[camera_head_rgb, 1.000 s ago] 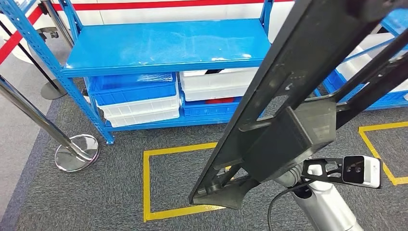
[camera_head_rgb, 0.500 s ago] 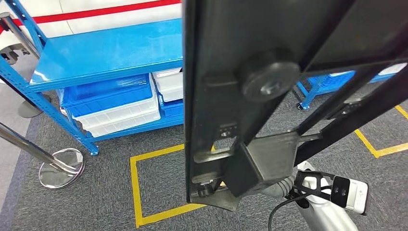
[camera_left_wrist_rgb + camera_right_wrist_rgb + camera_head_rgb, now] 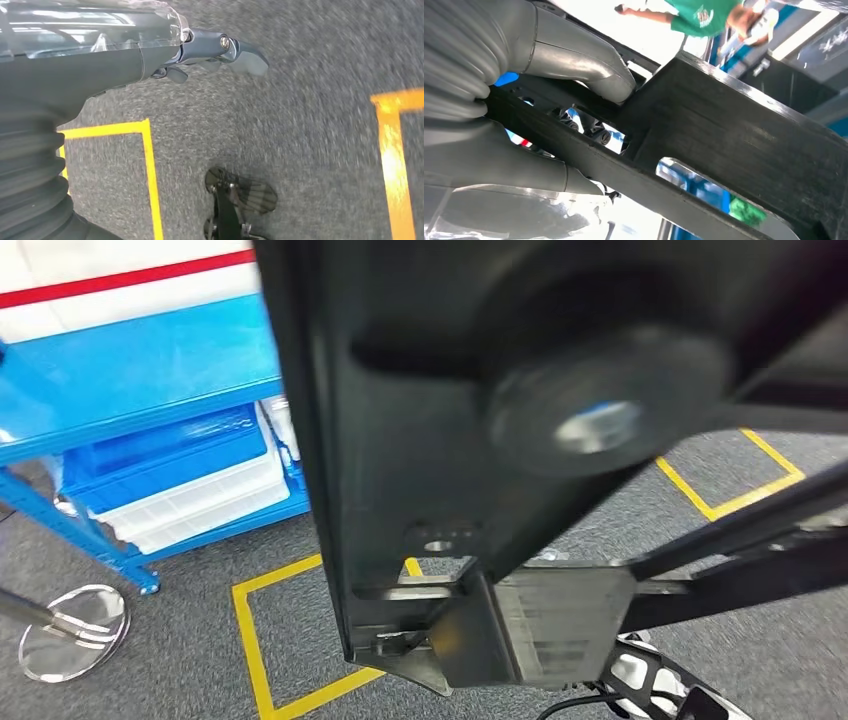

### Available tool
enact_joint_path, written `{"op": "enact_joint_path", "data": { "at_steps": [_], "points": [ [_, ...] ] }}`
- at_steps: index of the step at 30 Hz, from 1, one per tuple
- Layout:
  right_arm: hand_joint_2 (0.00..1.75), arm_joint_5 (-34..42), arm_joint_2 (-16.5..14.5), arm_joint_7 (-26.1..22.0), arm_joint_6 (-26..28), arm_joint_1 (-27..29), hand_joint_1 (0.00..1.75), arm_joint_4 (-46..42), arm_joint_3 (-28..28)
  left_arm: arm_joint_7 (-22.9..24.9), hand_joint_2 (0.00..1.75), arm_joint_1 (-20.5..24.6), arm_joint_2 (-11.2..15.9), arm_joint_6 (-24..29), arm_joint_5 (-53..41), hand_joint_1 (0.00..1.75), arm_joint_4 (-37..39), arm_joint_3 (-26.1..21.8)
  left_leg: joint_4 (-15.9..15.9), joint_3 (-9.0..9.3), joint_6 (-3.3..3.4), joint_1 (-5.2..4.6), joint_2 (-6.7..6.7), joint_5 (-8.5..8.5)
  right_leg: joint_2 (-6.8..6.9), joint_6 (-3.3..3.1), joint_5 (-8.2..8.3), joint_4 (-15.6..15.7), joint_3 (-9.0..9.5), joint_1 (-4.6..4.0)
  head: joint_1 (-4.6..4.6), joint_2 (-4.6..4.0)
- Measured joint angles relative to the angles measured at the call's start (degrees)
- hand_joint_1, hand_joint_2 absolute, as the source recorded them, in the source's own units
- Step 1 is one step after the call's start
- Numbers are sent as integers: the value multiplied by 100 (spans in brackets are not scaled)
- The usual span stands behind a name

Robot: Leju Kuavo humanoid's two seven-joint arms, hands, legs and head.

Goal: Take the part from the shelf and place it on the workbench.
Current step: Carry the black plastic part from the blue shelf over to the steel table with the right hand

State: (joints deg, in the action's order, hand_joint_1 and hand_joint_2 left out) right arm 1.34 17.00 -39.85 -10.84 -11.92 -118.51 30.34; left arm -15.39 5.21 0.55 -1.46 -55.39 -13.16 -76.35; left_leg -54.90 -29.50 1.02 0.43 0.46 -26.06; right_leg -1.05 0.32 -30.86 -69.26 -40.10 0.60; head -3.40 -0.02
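Observation:
The part [image 3: 430,490] is a long black metal frame with a round boss and a grey block near its lower end. It is held up close to the head camera and hides much of that view. My right hand [image 3: 519,105] grips the part [image 3: 734,135], with the thumb [image 3: 589,70] pressed on its black bar. My left hand [image 3: 215,50] hangs over the grey carpet and holds nothing, its fingers loosely apart. The blue shelf [image 3: 130,370] stands at the left of the head view.
Blue and white bins [image 3: 180,480] sit on the shelf's lower level. Yellow tape squares [image 3: 250,640] mark the carpet, and a chrome stanchion base [image 3: 75,618] stands at the lower left. A person in a green shirt [image 3: 704,15] is seen beyond the part.
The whole picture has shifted: the camera has turned right and the shelf has slid towards the left edge. The part now stands closer to the camera and more upright.

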Motion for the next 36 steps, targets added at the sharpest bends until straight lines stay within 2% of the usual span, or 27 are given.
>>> {"op": "enact_joint_path", "data": {
  "at_steps": [1, 2, 3, 5, 7, 8, 10, 11, 13, 14, 16, 17, 18, 19, 20, 22, 23, 24, 25, 26, 28, 30, 32, 33, 34, 35, 36],
  "points": [
    [175, -23, -3, 13, -7, 27, 175, -39, 13, -22, 175, 2, 7, -41, 13, 0, 0, 7, -8, -11, -6, 2, 80, -4, 37, 36, -104, -289, -126, 29, 1, 0],
    [175, -41, -7, 27, -15, 52, 175, -73, 22, -42, 175, 5, 10, -68, 23, 0, 0, 15, -20, -19, -16, 7, 160, -12, 65, 71, -110, -412, -167, 59, 1, 0],
    [175, -50, -8, 37, -21, 71, 175, -103, 31, -60, 175, 11, 12, -84, 27, 0, 0, 25, -36, -23, -34, 16, 235, -24, 95, 104, -17, -324, -98, 87, 1, 0],
    [175, -53, -8, 54, -31, 89, 175, -150, 42, -81, 175, 21, 8, -96, 28, 0, 0, 42, -101, -25, -97, 37, 365, -73, 262, 148, 287, 368, 306, 119, 1, 0],
    [175, -53, -8, 65, -37, 104, 175, -183, 45, -90, 175, 30, 0, -101, 22, 0, 1, 55, -192, -36, -183, 23, 466, -139, 426, 94, 430, 910, 598, 95, 0, 0],
    [175, -53, -8, 65, -36, 118, 175, -191, 43, -89, 175, 33, -6, -103, 15, 0, 2, 62, -220, -38, -222, 13, 511, -161, 448, 44, 420, 987, 627, 74, -1, 0],
    [175, -63, -3, 54, -19, 178, 175, -198, 27, -85, 175, 46, -26, -105, -18, 0, 5, 79, -224, -24, -283, 17, 603, -176, 323, -57, 434, 976, 595, 50, -1, 0],
    [175, -67, 0, 42, -11, 213, 175, -198, 19, -83, 175, 58, -38, -107, -41, 0, 8, 87, -246, -23, -314, 34, 576, -210, 268, -92, 448, 986, 586, 51, -1, 0],
    [175, -46, 8, 25, -20, 256, 175, -190, 10, -84, 175, 72, -69, -111, -84, 0, 13, 106, -561, -145, -356, 62, 342, -456, 167, -164, 480, 1008, 573, 67, -1, 0],
    [175, -21, 10, 21, -38, 265, 175, -180, 10, -84, 175, 70, -85, -114, -101, 0, 15, 116, -899, -289, -365, 72, 181, -659, 115, -189, 492, 1011, 564, 66, -1, 0],
    [175, 43, 11, 19, -102, 275, 175, -149, 10, -84, 175, 43, -117, -111, -123, 0, 19, 135, -1706, -650, -367, 75, 24, -1014, -14, -222, 508, 1010, 543, 47, -1, 0],
    [175, 70, 11, 19, -143, 282, 175, -130, 10, -84, 175, 30, -132, -104, -138, 0, 20, 149, -1931, -760, -360, 74, 5, -1052, -85, -229, 513, 1008, 538, 35, -1, 0],
    [175, 96, 11, 18, -183, 288, 175, -111, 9, -85, 175, 21, -146, -95, -155, 0, 21, 169, -1943, -775, -344, 74, -5, -974, -160, -232, 518, 1006, 537, 25, -1, 0],
    [175, 120, 11, 19, -216, 291, 175, -96, 6, -87, 175, 17, -158, -86, -178, 0, 21, 191, -1725, -685, -319, 73, -25, -795, -235, -229, 522, 1004, 541, 17, -1, 0],
    [175, 137, 11, 19, -241, 292, 175, -86, 1, -90, 175, 16, -166, -80, -197, 0, 22, 211, -1326, -511, -281, 71, -105, -558, -308, -223, 527, 1002, 546, 13, -1, 0],
    [175, 161, 11, 22, -268, 289, 175, -76, -14, -93, 175, 16, -168, -70, -221, 0, 22, 228, -580, -192, -203, 71, -394, -256, -438, -185, 544, 992, 535, 9, -1, 0],
    [175, 166, 11, 24, -279, 290, 175, -72, -21, -94, 175, 15, -168, -67, -223, 0, 22, 231, -376, -107, -180, 65, -500, -209, -498, -153, 559, 989, 512, 19, -1, 0],
    [175, 167, 11, 26, -287, 294, 175, -67, -28, -94, 175, 16, -168, -63, -224, 0, 22, 234, -309, -82, -168, 55, -535, -222, -560, -109, 581, 992, 485, 36, -1, 0],
    [175, 168, 11, 27, -293, 299, 175, -65, -34, -95, 175, 20, -170, -61, -225, 0, 22, 240, -272, -71, -159, 44, -483, -212, -627, -61, 607, 1006, 462, 51, -1, 0],
    [175, 168, 11, 27, -296, 310, 175, -63, -42, -96, 175, 28, -173, -60, -227, 0, 22, 249, -240, -58, -140, 47, -411, -185, -627, -22, 618, 1006, 443, 60, -1, 0],
    [175, 168, 11, 29, -297, 312, 175, -57, -57, -98, 175, 34, -179, -60, -229, 0, 24, 265, -150, -33, -75, 62, -262, -120, -376, 38, 486, 832, 348, 39, 1, 0],
    [175, 169, 1, 31, -297, 311, 175, -43, -71, -98, 175, 17, -182, -62, -230, 0, 24, 272, -114, -29, -25, 56, -95, -95, -41, 83, 129, 232, 72, 30, 1, 0],
    [175, 170, -10, 31, -298, 321, 175, -24, -79, -98, 175, 0, -184, -62, -231, 0, 24, 274, -125, -46, -11, 42, 78, -99, 50, 130, -128, -403, -205, 55, 1, 0],
    [175, 170, -10, 31, -298, 323, 175, -16, -82, -98, 175, 1, -185, -62, -230, 0, 24, 276, -132, -52, -15, 39, 158, -104, 68, 148, -107, -473, -215, 68, 1, 0],
    [175, 169, -10, 31, -299, 324, 175, -10, -86, -98, 175, 7, -186, -62, -230, 0, 24, 279, -145, -54, -25, 39, 232, -112, 96, 159, 8, -322, -109, 78, 1, 0],
    [175, 169, -10, 31, -299, 323, 175, -6, -89, -98, 175, 14, -190, -62, -230, 0, 24, 285, -162, -52, -41, 39, 296, -127, 159, 160, 180, 18, 96, 85, 1, 0],
    [175, 169, -10, 31, -299, 321, 175, -5, -93, -98, 175, 19, -193, -63, -231, 0, 24, 296, -183, -50, -64, 35, 353, -147, 289, 144, 306, 416, 324, 76, 1, 0]
  ]
}}
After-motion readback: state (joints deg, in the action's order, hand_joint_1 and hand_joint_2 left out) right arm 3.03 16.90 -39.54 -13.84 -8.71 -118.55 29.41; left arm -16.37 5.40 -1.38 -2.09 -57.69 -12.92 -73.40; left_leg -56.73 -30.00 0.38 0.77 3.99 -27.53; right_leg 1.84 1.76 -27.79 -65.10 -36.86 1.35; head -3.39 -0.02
